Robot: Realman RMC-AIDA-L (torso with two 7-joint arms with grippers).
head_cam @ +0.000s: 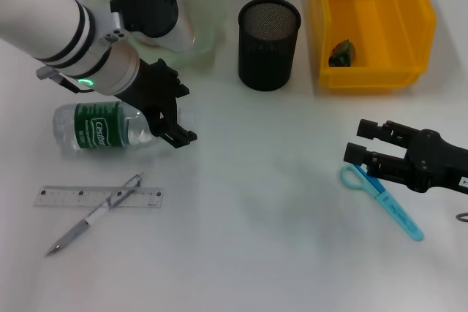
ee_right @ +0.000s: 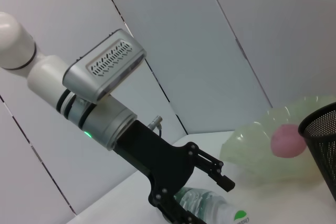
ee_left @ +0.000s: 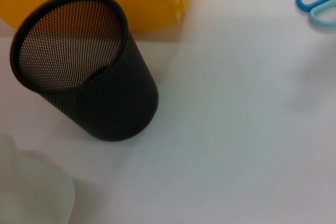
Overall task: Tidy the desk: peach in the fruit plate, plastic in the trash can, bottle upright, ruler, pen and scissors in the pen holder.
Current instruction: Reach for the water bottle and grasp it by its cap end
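Your left pincer (head_cam: 170, 118) is hovering at the neck end of the clear plastic water bottle with a green label (head_cam: 102, 126), which is lying on its side at the left of the head view; the fingers are standing apart around the bottle's neck, not yet closed on it. Your right pincer (head_cam: 363, 144) is held well above the table at the right edge of the frame, its fingers spread, above the handles of the blue-handled scissors (head_cam: 384, 201) lying flat on the white table (head_cam: 256, 239). In the lower left, a clear ruler (head_cam: 99, 197) is lying flat with a silver pen (head_cam: 95, 214) crossing over it. At top centre, the black mesh pen holder (head_cam: 269, 43) is standing upright. Beside it, in the upper right, the yellow plastic bin (head_cam: 371, 23) is holding a small dark crumpled scrap (head_cam: 341, 52). The pale green fruit plate (ee_right: 273, 150) is holding a pink peach (ee_right: 287, 140), seen in the right wrist view.
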